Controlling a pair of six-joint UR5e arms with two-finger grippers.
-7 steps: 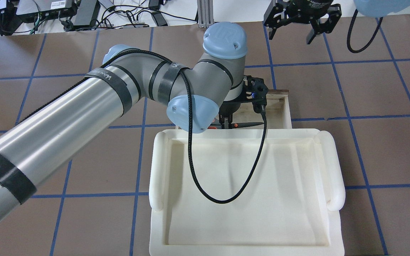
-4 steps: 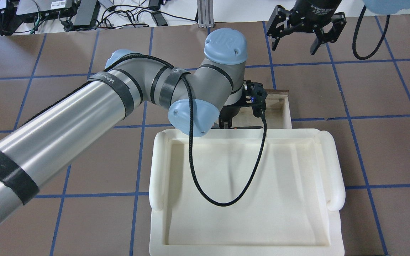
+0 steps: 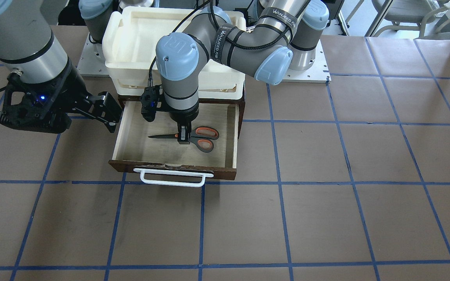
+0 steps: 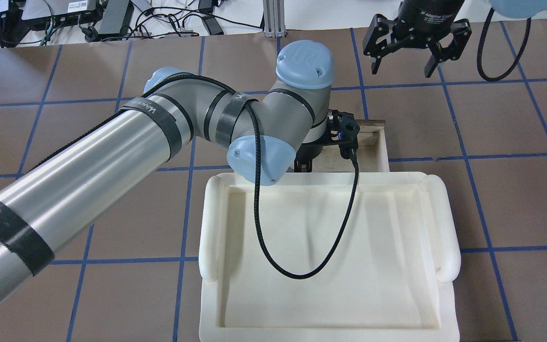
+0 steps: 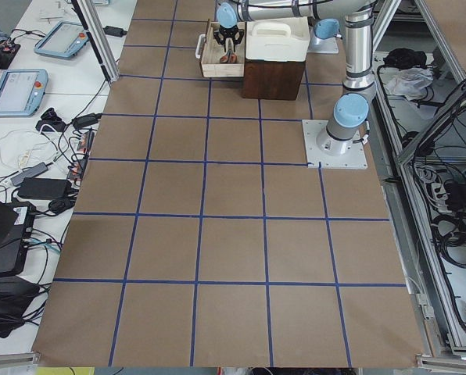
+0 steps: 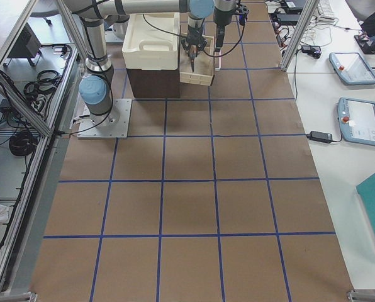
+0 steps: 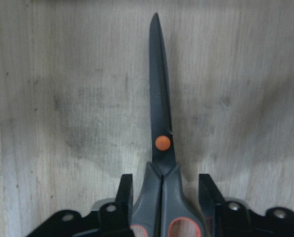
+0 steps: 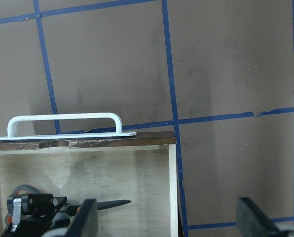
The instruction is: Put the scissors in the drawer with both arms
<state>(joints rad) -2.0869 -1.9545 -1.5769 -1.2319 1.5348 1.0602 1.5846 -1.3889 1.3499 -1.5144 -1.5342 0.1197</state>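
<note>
The scissors (image 3: 205,138) lie flat and low inside the open drawer (image 3: 170,167), blades toward the robot's right. My left gripper (image 3: 184,137) reaches straight down into the drawer and is easing open around the scissors just behind the orange pivot. In the left wrist view the fingers (image 7: 126,190) flank the scissors (image 7: 159,123) over the pale drawer floor. In the overhead view the left gripper (image 4: 303,165) is mostly hidden by the arm, and the scissors are hidden. My right gripper (image 4: 416,54) hangs open and empty beside the drawer's front corner; its wrist view shows the drawer (image 8: 171,163) and the scissors (image 8: 107,203).
A cream-white tub (image 3: 139,35) sits on top of the cabinet behind the drawer and shows large in the overhead view (image 4: 330,247). The drawer's white loop handle (image 3: 172,177) faces the brown papered table with its blue tape grid.
My left arm moved the scissors slightly in the drawer, so the blade dropped out of sight behind the tub rim in the overhead view. My right gripper shifted slightly rightward and nearer, still open.
</note>
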